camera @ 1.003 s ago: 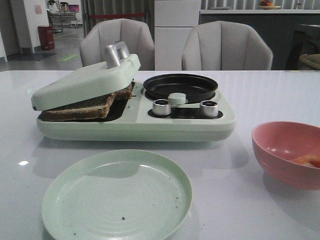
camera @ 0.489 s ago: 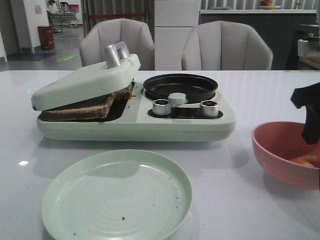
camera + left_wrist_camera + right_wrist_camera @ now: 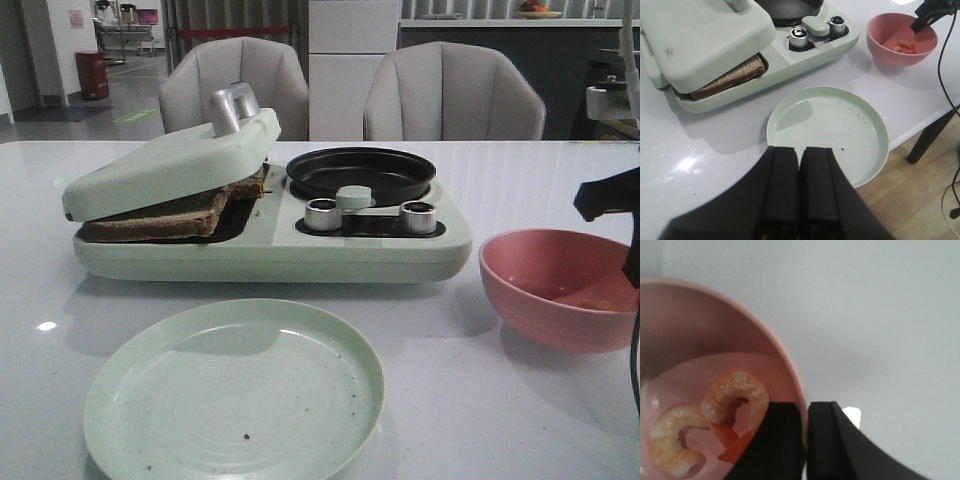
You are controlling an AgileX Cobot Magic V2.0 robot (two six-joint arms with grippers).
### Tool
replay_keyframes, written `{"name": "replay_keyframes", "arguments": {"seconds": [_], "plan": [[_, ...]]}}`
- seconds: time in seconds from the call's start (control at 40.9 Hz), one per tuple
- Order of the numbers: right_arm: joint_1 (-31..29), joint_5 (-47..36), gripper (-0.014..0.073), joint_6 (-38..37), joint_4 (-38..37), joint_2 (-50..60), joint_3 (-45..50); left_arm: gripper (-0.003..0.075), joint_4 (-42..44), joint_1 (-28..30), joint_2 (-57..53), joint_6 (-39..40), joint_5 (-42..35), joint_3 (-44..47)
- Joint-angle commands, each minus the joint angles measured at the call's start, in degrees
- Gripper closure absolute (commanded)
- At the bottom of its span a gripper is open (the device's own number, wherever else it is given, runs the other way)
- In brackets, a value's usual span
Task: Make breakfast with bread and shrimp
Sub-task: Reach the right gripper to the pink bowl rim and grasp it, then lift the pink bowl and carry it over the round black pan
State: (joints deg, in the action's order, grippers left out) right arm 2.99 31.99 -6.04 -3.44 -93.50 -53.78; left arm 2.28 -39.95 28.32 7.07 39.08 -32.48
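The white table carries everything here. On it, well off to the left of the right gripper, sits the pale green breakfast maker, its hinged lid tilted up and resting on the bread. The bread lies in the grill bay under that lid, brown crust showing along the open edge. Beside the lid, on the side nearer the right gripper, is the round black pan, with two silver knobs in front of it.

The pale green plate lies just ahead of the left gripper, between it and the breakfast maker. The left gripper hangs above the near table edge with its fingers pressed together, nothing between them.

The pink bowl stands directly at the right gripper. In the right wrist view the two black fingers straddle the bowl's rim, one inside and one outside, drawn close with only the rim between them. Whether they truly pinch the rim I cannot tell.

The shrimp lie in the bottom of the pink bowl, just beside the inner finger: two curled orange and white pieces touching one another.
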Motion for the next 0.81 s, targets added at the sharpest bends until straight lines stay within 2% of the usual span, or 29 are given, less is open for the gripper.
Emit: {"name": "replay_keyframes", "arguments": {"seconds": [0.0, 0.049, 0.245, 0.465, 0.66, 0.782], "plan": [[-0.4, 0.37, 0.0539, 0.0, -2.34, 1.96, -1.54, 0.0619, 0.07, -0.37, 0.24, 0.45, -4.22, -1.6], [-0.4, 0.63, 0.0586, 0.0, -2.4, 1.96, -1.54, 0.0619, 0.07, -0.37, 0.24, 0.45, -4.22, -1.6], [0.01, 1.13, 0.0581, 0.0, -2.4, 5.53, -1.54, 0.0619, 0.07, -0.37, 0.24, 0.45, -4.22, -1.6], [1.02, 1.41, 0.0575, 0.0, -4.07, 16.27, -3.65, 0.0619, 0.07, -0.37, 0.24, 0.45, -4.22, -1.6], [5.07, 7.31, 0.0575, -0.55, -9.76, 23.01, -10.03, 0.0619, 0.07, -0.37, 0.24, 0.45, -4.22, -1.6], [8.92, 12.83, 0.0575, -6.03, -17.8, 22.88, -15.44, 0.0619, 0.07, -0.37, 0.24, 0.45, -4.22, -1.6]]}}
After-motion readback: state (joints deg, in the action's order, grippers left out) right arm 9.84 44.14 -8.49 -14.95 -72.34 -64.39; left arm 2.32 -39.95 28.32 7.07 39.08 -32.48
